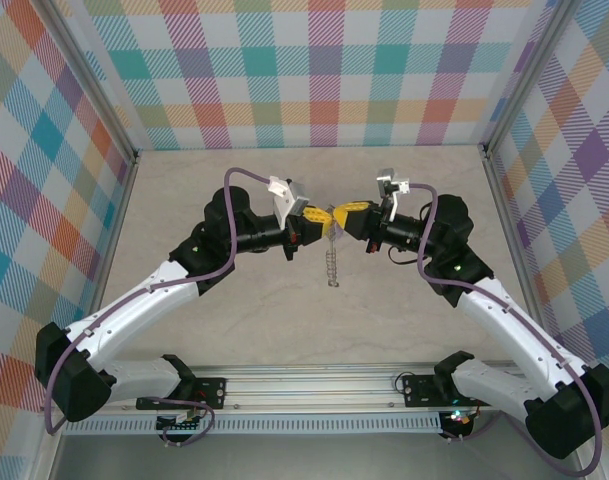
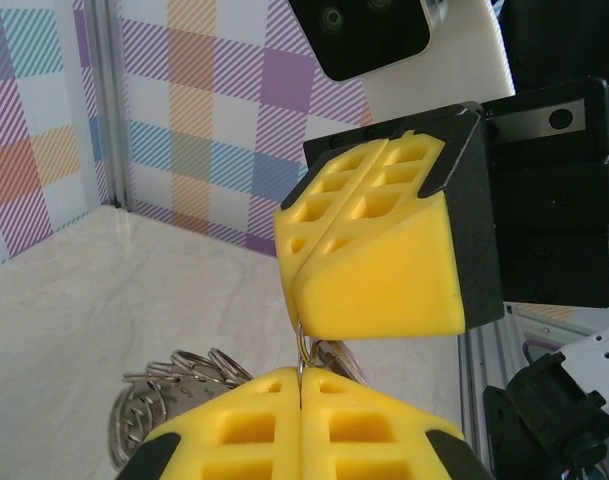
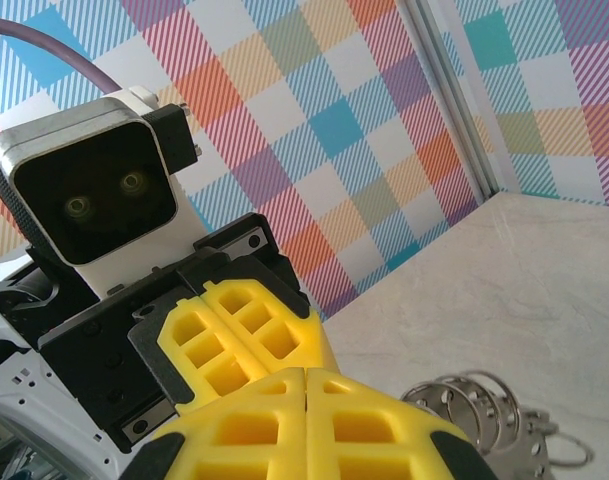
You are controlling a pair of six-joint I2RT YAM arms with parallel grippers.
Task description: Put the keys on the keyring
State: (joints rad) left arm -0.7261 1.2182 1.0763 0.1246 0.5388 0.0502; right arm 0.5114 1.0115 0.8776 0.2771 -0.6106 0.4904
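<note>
"Yellow foam fingers, nose to nose above the middle of the pale surface. What do they hold?" asks the listener.

"Both are clenched," says the describer. "The left tool and the right tool meet tip to tip. In the left wrist view, a thin grey wire runs from the seam of one pair of fingers up to the tip of the other. So each seems to be pinching the hoop of the keyring."

"Where is the rest of it?"

"It dangles below the meeting point as a string of silvery wire loops. I cannot tell whether the lowest loops touch the surface."

"And the key?"

"I cannot pick out the key with its lilac head. It may be hidden between the pads, but that is a guess."

"What could go wrong?"

"The hoop is thin and the foam is soft, so the wire could slide or twist in either pinch. If the arms pull apart or turn unevenly, one side may lose it and the ring would swing free. Any key threaded only part-way could drop off. The small loops could also snag on a finger and drag the hoop askew. With the tools this close, a small error could bump one against the other."
</note>
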